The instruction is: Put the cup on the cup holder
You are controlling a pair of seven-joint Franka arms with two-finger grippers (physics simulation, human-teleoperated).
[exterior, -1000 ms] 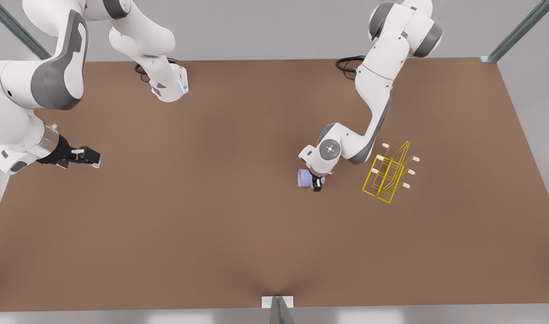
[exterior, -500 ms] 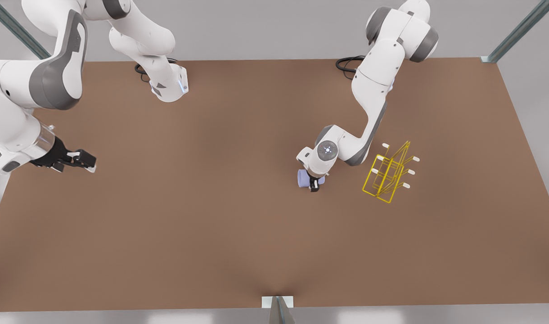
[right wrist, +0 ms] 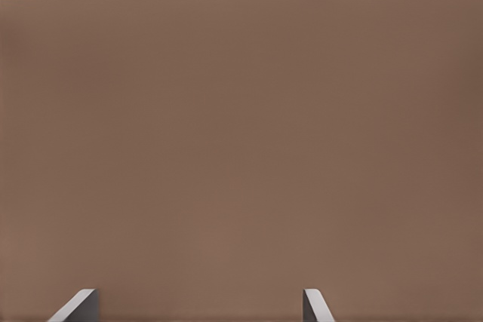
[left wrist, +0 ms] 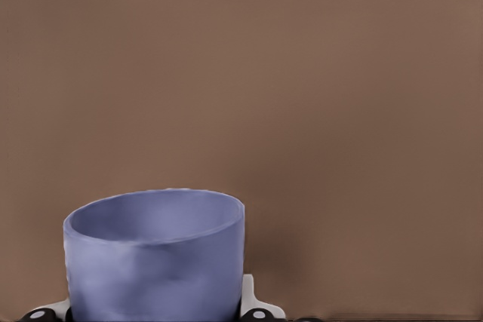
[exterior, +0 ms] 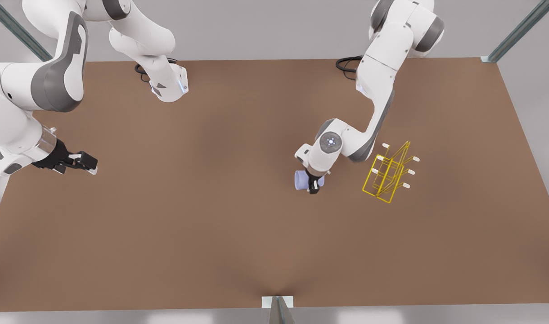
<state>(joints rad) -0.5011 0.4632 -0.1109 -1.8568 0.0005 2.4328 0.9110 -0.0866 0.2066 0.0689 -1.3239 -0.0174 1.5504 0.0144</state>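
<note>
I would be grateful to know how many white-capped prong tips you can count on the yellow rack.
6 on the cup holder: three down the side facing the left pincer and its cup, three on the far side. Crossing wires may hide more.

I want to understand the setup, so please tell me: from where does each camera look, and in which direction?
Front view: high over the table's near edge, looking down on both arms, the cup holder and the left gripper on the cup.
Left wrist view: on the cup-side arm, facing the cup and table; small jaw parts flank the cup.
Right wrist view: on the waiting arm at the front view's left, facing bare table; the right gripper's open jaws show.
Shared: front and left wrist both show the cup.
</note>
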